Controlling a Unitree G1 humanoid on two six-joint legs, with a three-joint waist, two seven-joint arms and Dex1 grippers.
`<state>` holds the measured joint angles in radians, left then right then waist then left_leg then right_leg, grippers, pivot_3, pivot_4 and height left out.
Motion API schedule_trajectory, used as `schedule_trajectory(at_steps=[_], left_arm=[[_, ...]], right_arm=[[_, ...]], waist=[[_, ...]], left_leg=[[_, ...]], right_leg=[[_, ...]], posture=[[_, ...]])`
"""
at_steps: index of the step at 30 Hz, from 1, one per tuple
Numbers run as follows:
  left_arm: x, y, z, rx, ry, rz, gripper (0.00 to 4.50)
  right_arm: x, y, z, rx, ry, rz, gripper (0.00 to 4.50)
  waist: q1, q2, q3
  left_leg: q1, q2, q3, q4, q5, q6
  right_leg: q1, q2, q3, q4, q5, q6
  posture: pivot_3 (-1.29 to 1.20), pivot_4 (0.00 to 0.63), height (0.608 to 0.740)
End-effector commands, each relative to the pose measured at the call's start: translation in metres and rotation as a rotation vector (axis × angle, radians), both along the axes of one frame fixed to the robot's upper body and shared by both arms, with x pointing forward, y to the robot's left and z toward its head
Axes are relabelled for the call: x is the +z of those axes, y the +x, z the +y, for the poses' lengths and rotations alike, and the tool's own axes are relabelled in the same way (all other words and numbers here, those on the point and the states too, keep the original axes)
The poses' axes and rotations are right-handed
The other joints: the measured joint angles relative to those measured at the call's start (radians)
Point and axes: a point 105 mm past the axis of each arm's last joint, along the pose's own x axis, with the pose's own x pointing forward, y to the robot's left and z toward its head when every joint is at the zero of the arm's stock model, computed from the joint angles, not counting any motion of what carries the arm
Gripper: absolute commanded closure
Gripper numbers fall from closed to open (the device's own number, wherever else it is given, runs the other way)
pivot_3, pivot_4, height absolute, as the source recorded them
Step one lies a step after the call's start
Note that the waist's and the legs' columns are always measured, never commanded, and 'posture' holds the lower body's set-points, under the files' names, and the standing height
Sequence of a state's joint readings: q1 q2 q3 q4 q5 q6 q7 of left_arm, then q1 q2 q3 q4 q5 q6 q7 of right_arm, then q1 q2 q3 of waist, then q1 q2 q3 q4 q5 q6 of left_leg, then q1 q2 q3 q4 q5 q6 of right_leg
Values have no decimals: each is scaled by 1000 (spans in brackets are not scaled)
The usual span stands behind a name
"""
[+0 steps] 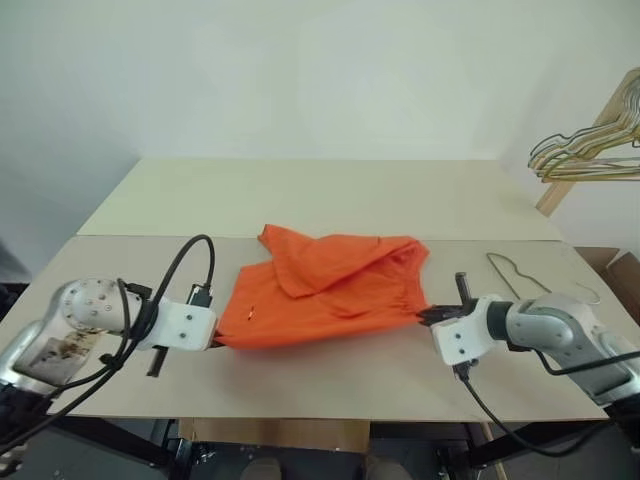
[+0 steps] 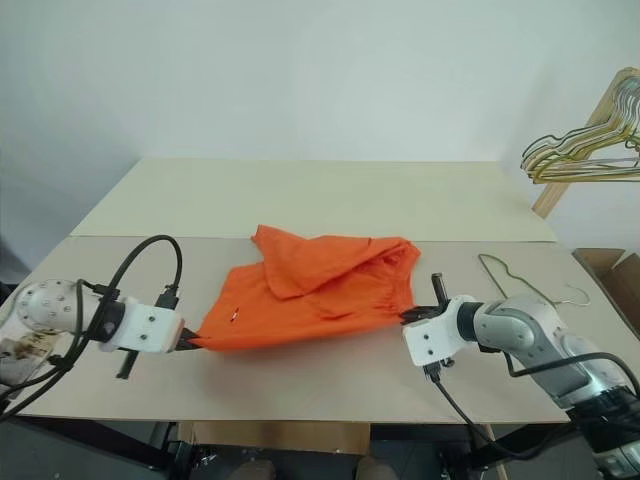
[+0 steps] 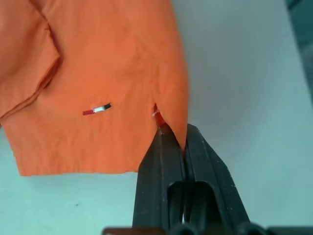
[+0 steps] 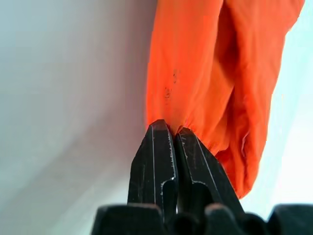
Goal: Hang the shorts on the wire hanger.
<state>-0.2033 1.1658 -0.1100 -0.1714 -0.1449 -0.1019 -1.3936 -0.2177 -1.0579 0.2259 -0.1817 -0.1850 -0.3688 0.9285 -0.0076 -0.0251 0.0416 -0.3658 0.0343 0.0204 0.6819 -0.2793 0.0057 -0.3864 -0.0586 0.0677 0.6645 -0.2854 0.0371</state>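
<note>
Bright orange thin-fabric shorts (image 1: 325,290) are spread on the pale beige table (image 1: 300,200), stretched between the two grippers. One corner of the cloth is pinched in the closed black fingers of the left gripper (image 3: 172,139), and the opposite edge is clamped in the closed black fingers of the right gripper (image 4: 175,131). The contact points are partly covered in the head views by the white wrist housings, so the pinch is made out clearly from the wrist views alone. Just beyond the left fingertips a small red and white tag (image 3: 96,109) is seen on the fabric, and a narrow slit is seen at the gripped hem. Beyond the right fingertips the cloth is gathered into long folds, with a few dark specks on it. The far upper part of the garment is folded over itself into a loose flap, so the waistband cannot be told apart with certainty. A single thin greyish-gold wire hanger (image 1: 520,275) lies flat on the table behind the right gripper, partly hidden by the right arm. A bunch of wire hangers on a wooden beam (image 1: 590,150) is cut off by the picture's edge.
</note>
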Motion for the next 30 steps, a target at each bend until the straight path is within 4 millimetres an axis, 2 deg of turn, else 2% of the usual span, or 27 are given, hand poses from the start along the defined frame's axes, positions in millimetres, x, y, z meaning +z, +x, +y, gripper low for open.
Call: schedule_trajectory(at_steps=[1, 3, 5, 7, 9, 11, 12, 14, 15, 17, 19, 21, 23, 25, 27, 30], left_arm=[[12, -6, -4, -55, -30, 13, 4500], [15, 9, -11, -32, -65, -47, 4500], [27, 40, -20, 34, -126, -158, 4500], [47, 79, -23, 138, -180, -275, 4500], [73, 124, -21, 268, -215, -417, 4500], [92, 154, -19, 355, -221, -515, 4500], [112, 178, -17, 442, -238, -626, 4500], [169, 216, -17, 649, -320, -909, 4500], [200, 224, -18, 740, -386, -1050, 4500], [268, 220, -12, 936, -579, -1355, 4500], [324, 195, -6, 1026, -736, -1652, 4500], [360, 171, -7, 1007, -866, -1830, 4500], [372, 160, -16, 935, -929, -1889, 4500], [365, 164, -28, 848, -946, -1851, 4500], [339, 177, -43, 745, -927, -1729, 4500], [280, 193, -62, 565, -862, -1515, 4500]], right_arm=[[24, -3, 7, 28, 74, 6, 4476], [36, 16, 14, 4, 137, -20, 4476], [50, 47, 19, -54, 202, -55, 4476], [65, 80, 21, -133, 251, -107, 4476], [93, 120, 24, -235, 333, -233, 4476], [117, 147, 28, -302, 397, -336, 4476], [141, 165, 30, -367, 469, -436, 4476], [201, 188, 35, -489, 656, -686, 4476], [229, 191, 36, -532, 734, -810, 4476], [281, 181, 35, -559, 929, -1047, 4476], [323, 158, 34, -519, 1114, -1240, 4476], [354, 129, 32, -433, 1256, -1440, 4476], [361, 115, 33, -354, 1272, -1546, 4476], [345, 121, 37, -307, 1183, -1532, 4476], [312, 138, 38, -297, 1052, -1446, 4476], [252, 158, 28, -291, 858, -1300, 4476]], waist=[[-3, 0, 0], [-7, 0, 0], [-9, 0, 0], [-10, -1, 0], [-11, -2, -1], [-14, -2, -1], [-18, -2, -1], [-23, -2, -1], [-25, -2, -1], [-29, -3, -1], [-31, -3, -1], [-37, -3, -1], [-37, -4, -2], [-36, -3, -2], [-36, -3, -3], [-35, -3, -5]], left_leg=[[1, 0, 0, 0, 0, 0], [2, 1, 1, 0, 0, 0], [3, 1, 1, 0, 0, 0], [4, 1, 1, 1, 1, -1], [4, 1, 0, 1, 1, -1], [3, 0, 0, 2, 2, -3], [1, 0, 0, 1, 3, -4], [-2, -1, -1, 1, 4, -6], [-5, -1, -1, 1, 5, -7], [-23, -2, -3, 1, 12, -20], [-41, -4, -8, 1, 17, -28], [-44, -6, -7, -5, 17, -28], [-43, -9, -5, -14, 16, -28], [-41, -16, -2, -22, 16, -28], [-41, -18, 3, -22, 16, -28], [-30, -19, 4, -20, 16, -27]], right_leg=[[1, 0, 0, 0, 0, 0], [1, 0, 0, 0, 0, 0], [2, 1, 1, 0, 1, -1], [3, 3, 1, 0, 2, -1], [3, 4, 1, 0, 3, -2], [2, 3, 1, 1, 3, -1], [-1, 3, 1, 0, 5, -1], [-4, 1, 1, 0, 5, -1], [-8, 0, 1, 0, 5, 0], [-28, -2, 1, 9, 6, 1], [-50, -4, 2, 18, 6, 1], [-59, -7, 2, 21, 6, 1], [-64, -11, 2, 23, 6, 1], [-65, -17, 1, 21, 5, 2], [-64, -19, 1, 20, 5, 3], [-40, -19, -1, -1, 5, 4]], posture=[[32, 0, 740], [27, 0, 740], [17, 0, 740], [13, 0, 740], [15, 0, 740], [16, 0, 740], [17, 0, 740], [15, 0, 740], [15, 0, 740], [17, 0, 740], [16, 0, 740], [16, 0, 740], [17, 0, 740], [22, 0, 740], [26, 0, 740], [32, 0, 740]])
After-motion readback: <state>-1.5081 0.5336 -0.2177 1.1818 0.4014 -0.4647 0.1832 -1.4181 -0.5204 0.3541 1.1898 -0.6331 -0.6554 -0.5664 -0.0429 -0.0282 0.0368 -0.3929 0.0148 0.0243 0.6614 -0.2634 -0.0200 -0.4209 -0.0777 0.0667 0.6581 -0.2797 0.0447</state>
